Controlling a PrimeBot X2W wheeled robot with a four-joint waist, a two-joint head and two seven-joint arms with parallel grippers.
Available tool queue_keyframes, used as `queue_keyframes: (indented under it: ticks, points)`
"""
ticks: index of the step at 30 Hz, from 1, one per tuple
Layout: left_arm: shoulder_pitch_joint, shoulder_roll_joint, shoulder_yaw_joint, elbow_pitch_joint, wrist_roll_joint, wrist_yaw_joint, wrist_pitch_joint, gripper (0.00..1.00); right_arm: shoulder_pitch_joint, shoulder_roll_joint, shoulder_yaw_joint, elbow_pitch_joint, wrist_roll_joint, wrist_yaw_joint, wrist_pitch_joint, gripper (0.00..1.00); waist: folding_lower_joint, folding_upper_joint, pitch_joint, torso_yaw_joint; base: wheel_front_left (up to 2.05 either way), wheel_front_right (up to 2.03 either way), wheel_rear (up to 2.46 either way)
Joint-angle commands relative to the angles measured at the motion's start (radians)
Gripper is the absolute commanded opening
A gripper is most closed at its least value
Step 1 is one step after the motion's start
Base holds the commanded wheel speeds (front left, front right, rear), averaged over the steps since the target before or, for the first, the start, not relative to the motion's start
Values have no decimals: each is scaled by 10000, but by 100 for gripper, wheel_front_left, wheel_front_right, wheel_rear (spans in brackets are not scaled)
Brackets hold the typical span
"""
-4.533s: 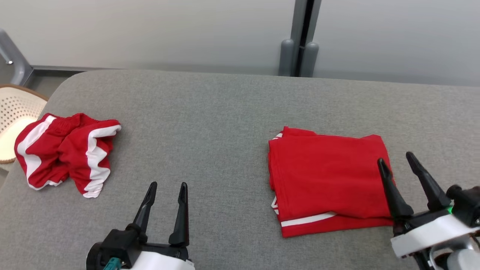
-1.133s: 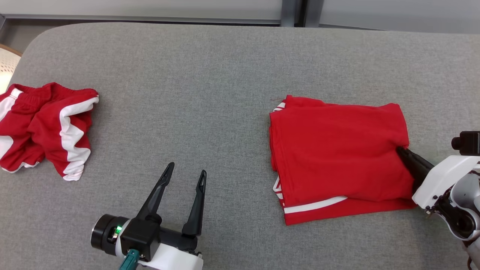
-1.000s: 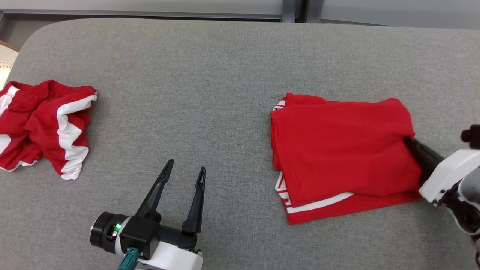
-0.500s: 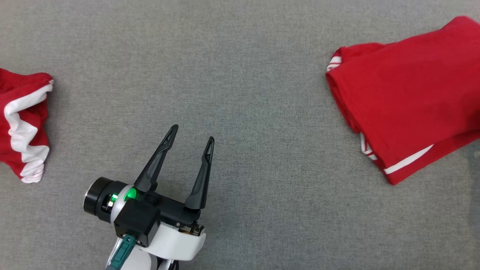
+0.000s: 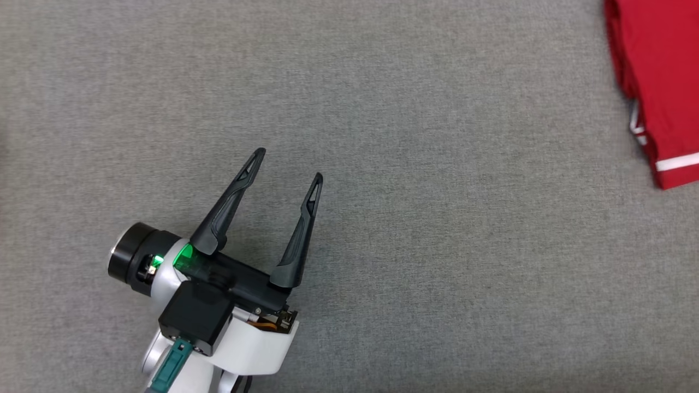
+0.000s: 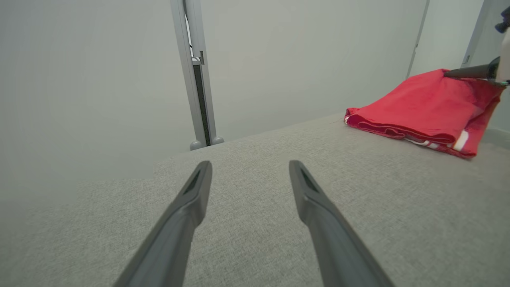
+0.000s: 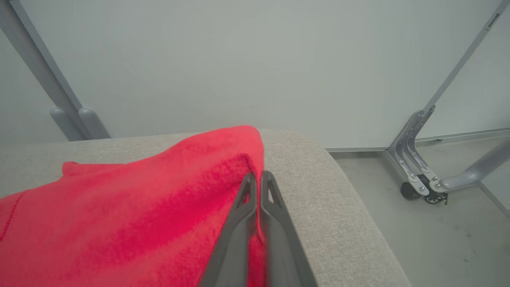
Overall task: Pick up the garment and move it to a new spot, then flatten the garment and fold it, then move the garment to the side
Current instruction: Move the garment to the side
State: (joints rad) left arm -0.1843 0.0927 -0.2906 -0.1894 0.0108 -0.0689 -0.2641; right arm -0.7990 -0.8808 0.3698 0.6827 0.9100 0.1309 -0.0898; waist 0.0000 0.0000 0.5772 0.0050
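Dark fingers of the right end effector (image 7: 258,175) are closed together on a lifted edge of the red garment (image 7: 139,207), near the rounded corner of the grey desk (image 7: 338,207). The left end effector (image 5: 289,164) has its fingers apart and holds nothing, well apart from the garment. The head view cuts the garment off at its right edge, so its full shape cannot be told.

A: Where's room?
B: Bare grey table (image 5: 437,245) stretches wide ahead of the left gripper (image 5: 289,162).
A: Anything blocking?
B: Red garment (image 5: 661,82) at the far right; a wall (image 6: 99,79) beyond the far edge.
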Motion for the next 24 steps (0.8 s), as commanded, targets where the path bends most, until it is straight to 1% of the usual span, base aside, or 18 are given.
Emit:
queue_keyframes:
  ticks: [1,7,9,13,14,15,18,21,24]
  points:
    - [-152,89,12,-80,69,17,0,100,13,-78,-71,38,-95,-5,-88,0,0,0,135,-135,0,0,0]
    - [-314,207,-143,-207,75,82,0,100,-199,-403,-648,315,-594,-5,-342,0,0,0,346,-311,0,0,0]
    - [-335,253,-189,-236,55,96,0,100,-338,-571,-867,456,-940,-6,-489,0,0,0,401,-326,0,0,0]
    - [-365,322,-270,-261,0,111,0,100,-590,-620,-1198,756,-1657,-6,-606,0,0,0,479,-296,0,0,0]
    - [-395,330,-286,-262,-3,116,0,100,-700,-631,-1318,877,-1869,-6,-679,28,0,0,499,-277,0,0,0]
    - [-429,333,-308,-253,-11,112,0,100,-812,-613,-1481,1049,-2107,-6,-792,100,0,0,512,-251,0,0,0]
    - [-504,303,-379,-179,-64,135,0,100,-1049,-377,-1860,1578,-3023,-5,-1179,100,0,0,478,-139,0,0,0]
    - [-484,249,-449,-81,-116,165,0,100,-1297,-150,-2310,1877,-4230,-6,-1579,100,0,0,276,-11,0,0,0]
    - [-329,197,-452,-2,-178,243,0,100,-1142,637,-2811,1710,-5237,-5,-1739,100,0,0,-120,86,0,0,0]
